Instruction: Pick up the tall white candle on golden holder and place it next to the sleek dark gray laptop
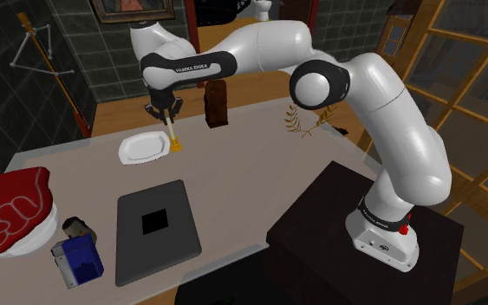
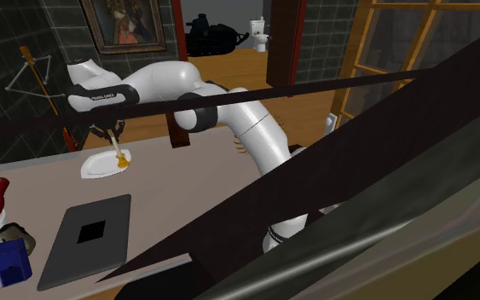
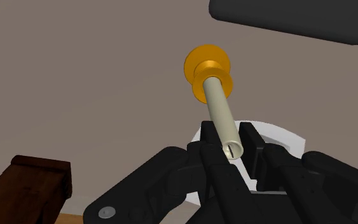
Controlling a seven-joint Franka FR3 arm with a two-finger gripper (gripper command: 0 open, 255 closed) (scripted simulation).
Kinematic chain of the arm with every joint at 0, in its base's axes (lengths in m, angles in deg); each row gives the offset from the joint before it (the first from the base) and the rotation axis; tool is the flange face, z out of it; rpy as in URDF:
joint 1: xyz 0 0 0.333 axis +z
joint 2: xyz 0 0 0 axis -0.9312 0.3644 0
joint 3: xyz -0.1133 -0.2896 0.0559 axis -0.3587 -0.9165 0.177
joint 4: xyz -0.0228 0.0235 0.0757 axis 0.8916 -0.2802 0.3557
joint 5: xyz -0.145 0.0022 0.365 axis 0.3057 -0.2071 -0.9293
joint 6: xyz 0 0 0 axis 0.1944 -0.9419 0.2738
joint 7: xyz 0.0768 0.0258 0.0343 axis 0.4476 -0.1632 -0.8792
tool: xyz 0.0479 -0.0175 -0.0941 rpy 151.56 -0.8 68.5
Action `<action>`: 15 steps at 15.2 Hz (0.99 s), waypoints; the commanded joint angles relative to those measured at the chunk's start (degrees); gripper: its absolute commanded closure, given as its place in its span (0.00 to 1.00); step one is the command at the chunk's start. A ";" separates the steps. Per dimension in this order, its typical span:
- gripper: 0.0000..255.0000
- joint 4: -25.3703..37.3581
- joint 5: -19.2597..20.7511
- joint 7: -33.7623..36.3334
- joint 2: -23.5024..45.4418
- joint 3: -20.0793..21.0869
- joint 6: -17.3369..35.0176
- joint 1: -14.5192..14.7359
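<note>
Candle: a slim, pale cream candle with a small slot in its top end. It is seated in a golden holder made of a round foot under a narrower collar, and it leans a little off upright.
Candle's place: well apart from the flat, dark grey laptop, out past the laptop's far edge. I cannot tell whether the holder's foot touches the surface.
End effector: the black end effector hangs over the candle, farther from the laptop than the holder is. Its fingers pinch the candle's upper end from both sides.
Laptop: closed, lying flat, with a black square in the middle of its lid.
Plate: a shallow white plate beyond the laptop's far edge, with the holder just beside its rim.
Block: a dark brown wooden block stands upright. It is farther from the laptop than the candle is and off toward the shoulder view's right.
Wreath: a small golden leafy wreath, well apart from the laptop toward the shoulder view's right and partly behind the arm.
Beside the laptop: on the shoulder view's left lie a blue box and a small can. A red and white bundle lies beyond them.
Surface: a plain, matte grey-beige top.
Room: dark tiled walls with a framed painting and a hanging metal triangle. The floor is wooden, and there are wooden-framed windows.
</note>
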 commanded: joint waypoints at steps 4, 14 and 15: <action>1.00 -3.76 0.25 0.61 0.06 -0.09 3.78 -0.36; 1.00 -8.34 0.91 1.70 1.87 -0.46 10.07 -0.63; 1.00 -8.66 0.98 1.80 2.14 -0.51 10.65 -0.64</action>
